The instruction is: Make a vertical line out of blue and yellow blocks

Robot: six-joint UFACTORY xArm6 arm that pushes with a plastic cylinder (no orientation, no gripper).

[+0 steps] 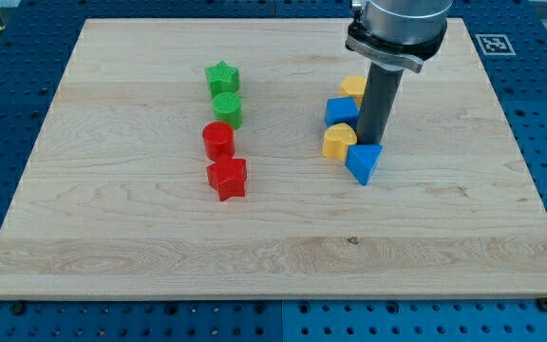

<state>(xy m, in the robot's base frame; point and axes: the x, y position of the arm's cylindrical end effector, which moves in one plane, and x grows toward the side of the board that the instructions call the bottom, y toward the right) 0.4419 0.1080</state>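
Four blue and yellow blocks stand in a rough column right of the board's middle. From the top: a yellow block (353, 87), partly hidden by my rod, a blue block (341, 111), a yellow heart-shaped block (338, 142), and a blue triangular block (364, 161). My tip (372, 142) is down at the board just right of the yellow heart and at the top edge of the blue triangle, seemingly touching it.
A second column stands left of the middle: a green star (222, 77), a green cylinder (227, 109), a red cylinder (218, 140) and a red star (227, 178). The wooden board (112, 237) lies on a blue perforated table.
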